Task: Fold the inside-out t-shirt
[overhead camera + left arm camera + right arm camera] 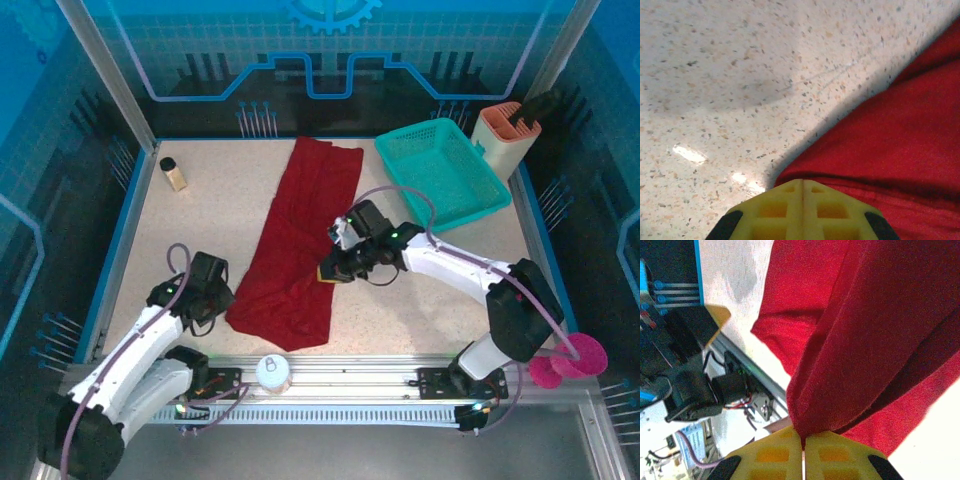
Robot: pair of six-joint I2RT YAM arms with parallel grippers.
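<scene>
The dark red t-shirt (300, 230) lies as a long strip from the table's back centre down to the front left. My right gripper (330, 270) is at its right edge, about midway along. In the right wrist view it (803, 437) is shut on a raised fold of the shirt (865, 340), which rises straight out of the closed tips. My left gripper (222, 300) sits at the shirt's near left corner. In the left wrist view its jaws (802, 181) are pressed together right at the hem of the shirt (890, 140), where a small ridge of cloth shows.
A teal mesh basket (440, 170) stands at the back right, with a peach holder (505, 135) behind it. A small bottle (174, 174) stands at the back left. A white round lid (272, 372) rests on the front rail and a pink object (575, 360) sits off the front right.
</scene>
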